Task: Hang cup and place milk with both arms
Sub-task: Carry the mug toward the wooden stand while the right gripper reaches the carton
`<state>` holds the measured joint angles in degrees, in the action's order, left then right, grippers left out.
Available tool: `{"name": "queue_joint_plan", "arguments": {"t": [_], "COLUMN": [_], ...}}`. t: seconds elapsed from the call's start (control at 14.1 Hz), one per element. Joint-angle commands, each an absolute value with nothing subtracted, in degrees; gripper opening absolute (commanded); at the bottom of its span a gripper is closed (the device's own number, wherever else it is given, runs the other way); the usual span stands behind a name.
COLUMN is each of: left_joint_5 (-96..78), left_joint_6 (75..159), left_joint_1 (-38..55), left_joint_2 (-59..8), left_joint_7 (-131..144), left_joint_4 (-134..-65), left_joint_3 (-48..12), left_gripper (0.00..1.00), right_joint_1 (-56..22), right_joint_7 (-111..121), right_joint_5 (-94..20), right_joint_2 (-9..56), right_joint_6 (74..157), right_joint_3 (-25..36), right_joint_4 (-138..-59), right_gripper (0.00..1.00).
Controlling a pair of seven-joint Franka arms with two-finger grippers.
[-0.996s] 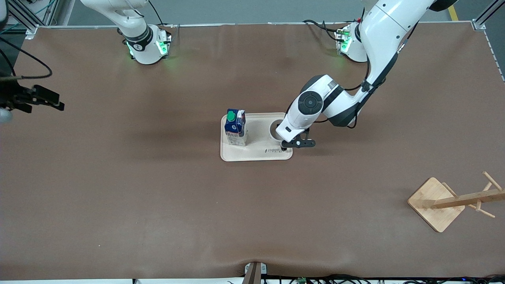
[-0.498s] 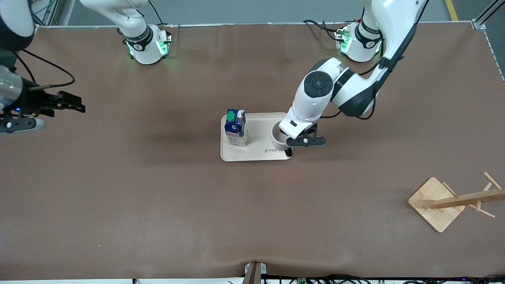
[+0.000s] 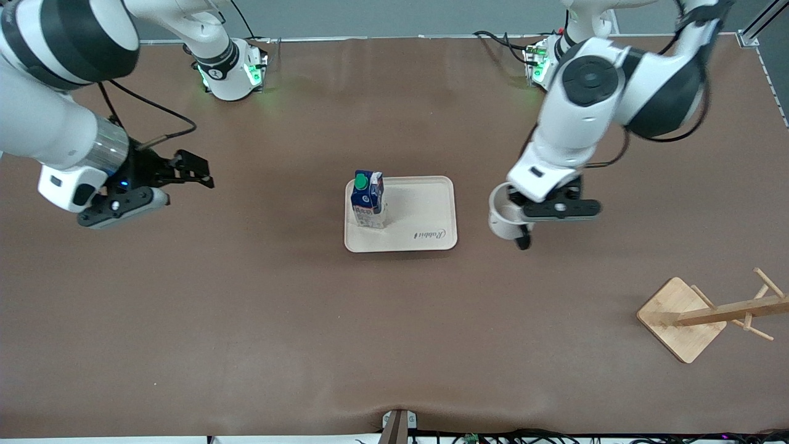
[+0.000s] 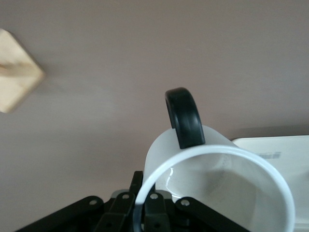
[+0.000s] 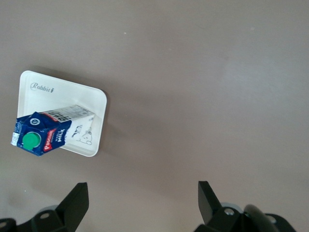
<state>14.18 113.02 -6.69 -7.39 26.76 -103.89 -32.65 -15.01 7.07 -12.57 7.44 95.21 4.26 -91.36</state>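
Observation:
The white cup (image 3: pixel 500 217) hangs in the air over the bare table, beside the tray (image 3: pixel 422 203) toward the left arm's end. My left gripper (image 3: pixel 516 211) is shut on its rim. In the left wrist view the cup (image 4: pixel 217 186) is at the lower right with its black handle (image 4: pixel 185 118) pointing away from the left gripper (image 4: pixel 143 195). The milk (image 3: pixel 368 200) stands upright on the tray, at the end toward the right arm. My right gripper (image 3: pixel 188 168) is open and empty over the table toward the right arm's end. In the right wrist view the milk (image 5: pixel 46 129) lies well ahead of the right gripper (image 5: pixel 142 203).
A wooden cup rack (image 3: pixel 709 314) on a square base stands near the front camera at the left arm's end, and its base (image 4: pixel 14 77) also shows in the left wrist view. The tray (image 5: pixel 58 96) sits mid-table on brown tabletop.
The left arm lifted the cup off the tray and carried it toward the left arm's end. The right arm swung in from the table's end toward the tray, still open.

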Motion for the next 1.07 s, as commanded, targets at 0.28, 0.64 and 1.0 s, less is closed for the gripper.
{"name": "queue_joint_plan", "arguments": {"t": [0.28,0.64,1.0], "left_joint_5": [13.97,13.89,13.54], "left_joint_6": [102.83,103.01,103.01], "left_joint_1": [-18.70,-28.63,-36.72], "left_joint_2": [-3.43,-3.51,-6.94], "left_joint_7": [0.65,-19.21,-34.68], "left_joint_4": [-99.06,-97.30,-90.72], "left_joint_3": [-32.96,-32.96,-32.96], "left_gripper": [0.00,0.00,0.00], "right_joint_1": [-17.05,-26.00,-34.08], "right_joint_7": [6.77,-12.35,-24.07], "right_joint_5": [-14.06,-17.12,-18.28], "right_joint_2": [11.33,14.14,15.90], "right_joint_6": [97.20,97.73,101.15], "right_joint_3": [4.83,4.83,4.83], "right_joint_4": [-91.05,-91.14,-93.34], "right_gripper": [1.00,1.00,1.00]}}
